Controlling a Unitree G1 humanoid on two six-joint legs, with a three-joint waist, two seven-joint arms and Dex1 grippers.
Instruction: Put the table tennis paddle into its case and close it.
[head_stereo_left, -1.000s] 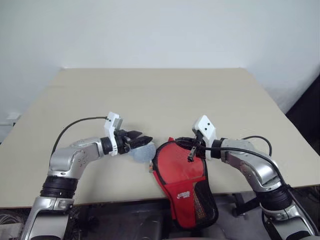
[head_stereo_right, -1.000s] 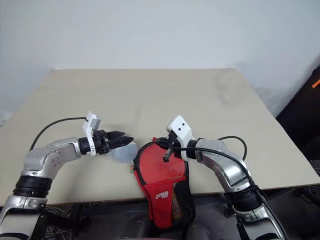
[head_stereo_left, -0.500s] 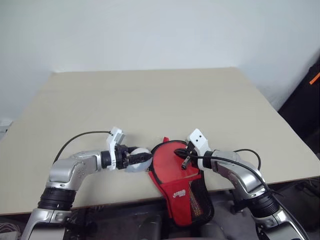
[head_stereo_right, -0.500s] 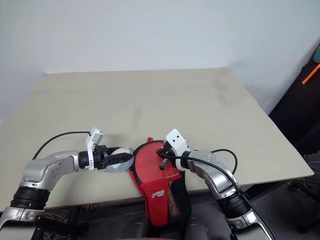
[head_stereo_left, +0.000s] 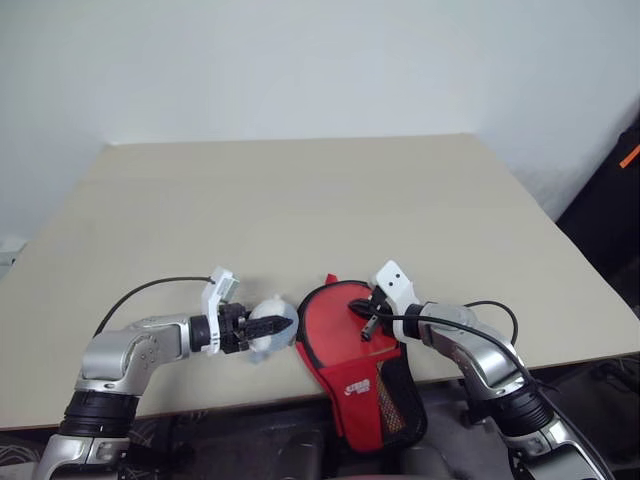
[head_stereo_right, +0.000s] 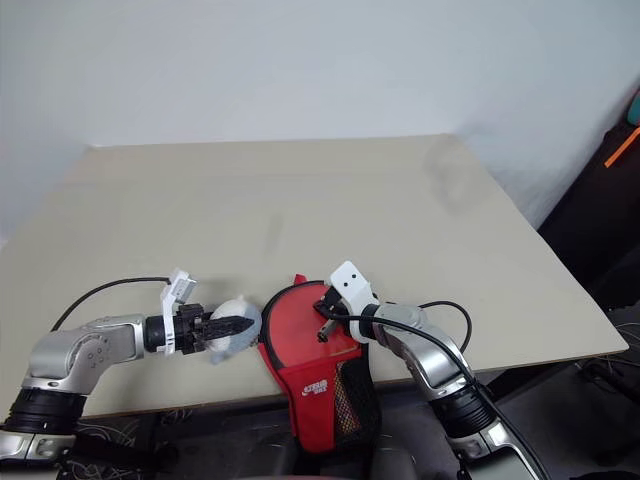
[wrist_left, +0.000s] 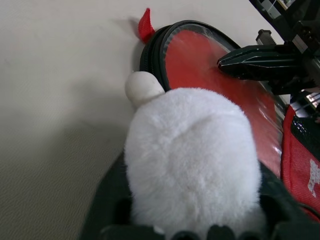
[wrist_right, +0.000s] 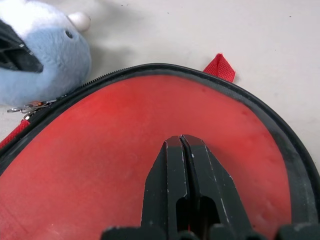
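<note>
The red case (head_stereo_left: 332, 340) lies at the table's near edge, and its logo and black mesh end (head_stereo_left: 385, 400) hangs over that edge. A glossy round red face (wrist_right: 100, 150) fills its black zip rim. I cannot tell whether that face is the table tennis paddle or the case's own panel. My right gripper (head_stereo_left: 364, 330) is shut, with its tips (wrist_right: 182, 141) resting on the red face. Just left of the case, my left gripper (head_stereo_left: 279, 324) is closing on a white and blue-grey plush lump (wrist_left: 192, 160).
The beige table (head_stereo_left: 300, 200) stretches wide beyond the case. The zip pull (wrist_right: 30, 106) and a red tab (wrist_right: 218, 66) sit on the rim near the plush lump (wrist_right: 45, 50). A dark object (head_stereo_left: 620, 190) stands off the table's right side.
My left gripper's fingers are closing on the plush lump and have drawn back slightly toward the near edge. My right gripper, still shut, has sunk onto the case's red face.
</note>
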